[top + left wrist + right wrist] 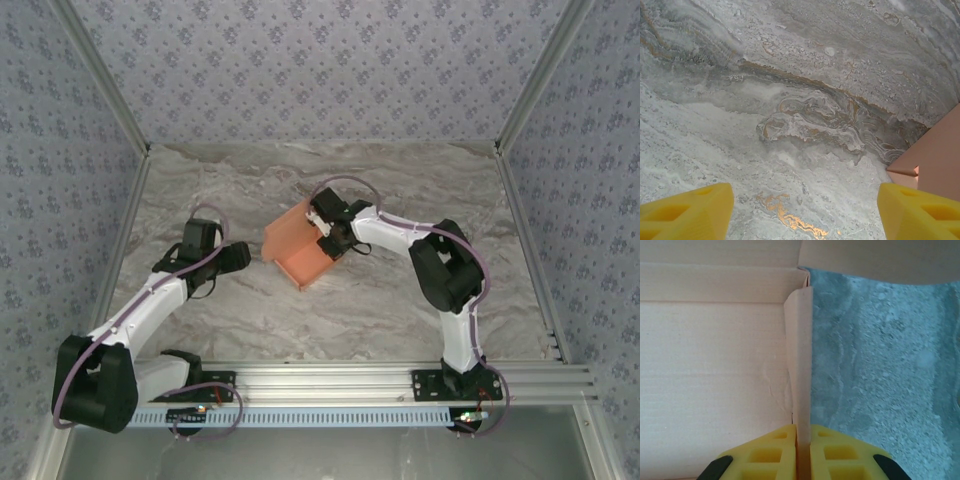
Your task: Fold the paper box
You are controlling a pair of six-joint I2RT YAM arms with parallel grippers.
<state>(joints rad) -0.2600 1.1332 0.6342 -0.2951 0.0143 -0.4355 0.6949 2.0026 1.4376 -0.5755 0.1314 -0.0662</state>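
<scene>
Bright, even diffuse light, faint soft shadows, wrist views slightly soft, right one bluish

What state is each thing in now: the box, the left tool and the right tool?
box: partly folded, walls raised, one wall pinched.
left tool: open, holding nothing, beside the box.
right tool: shut on a wall of the box.

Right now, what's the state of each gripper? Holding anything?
Left gripper: open above the table, holding nothing.
Right gripper: shut, pinching an upright wall of the paper box.
</scene>
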